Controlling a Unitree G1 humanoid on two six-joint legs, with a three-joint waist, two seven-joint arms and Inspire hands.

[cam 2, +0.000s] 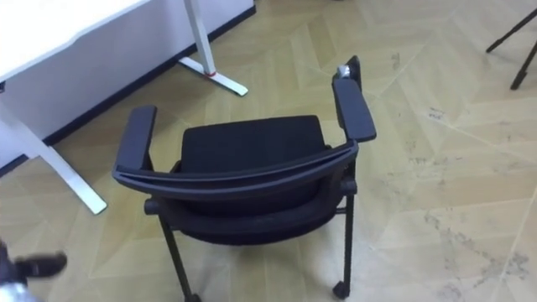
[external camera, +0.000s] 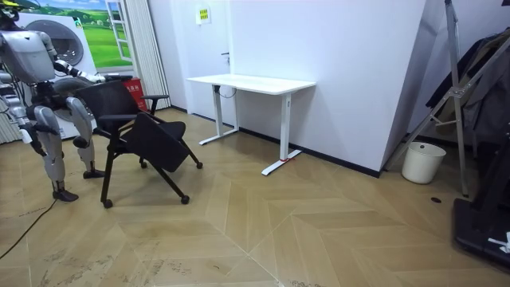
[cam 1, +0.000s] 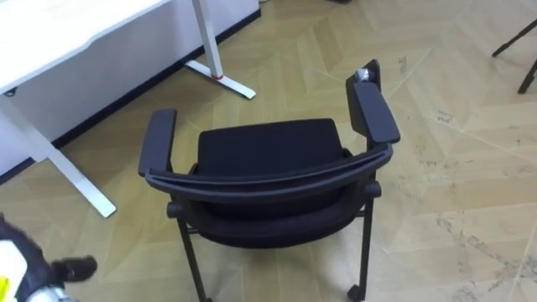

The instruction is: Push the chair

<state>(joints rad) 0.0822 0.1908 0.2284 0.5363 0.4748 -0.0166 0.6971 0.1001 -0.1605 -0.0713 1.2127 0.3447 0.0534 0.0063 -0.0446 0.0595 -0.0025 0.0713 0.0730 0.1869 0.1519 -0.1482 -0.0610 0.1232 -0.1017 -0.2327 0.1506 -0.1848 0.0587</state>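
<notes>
The left hand [cam 1: 74, 268] shows low at the left edge, apart from the chair; I cannot tell how its fingers are set. A desk [cam 1: 50, 33] stands at upper left. The chair [cam 1: 268, 180] stands mid-floor just before the robot, backrest nearest it. The right hand [external camera: 29, 134] hangs beside the robot, its state unclear.

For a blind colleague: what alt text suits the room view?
A black chair stands on the wooden floor, the humanoid robot close behind it at the room view's left. A white desk stands by the wall beyond, a white bin further right.
</notes>
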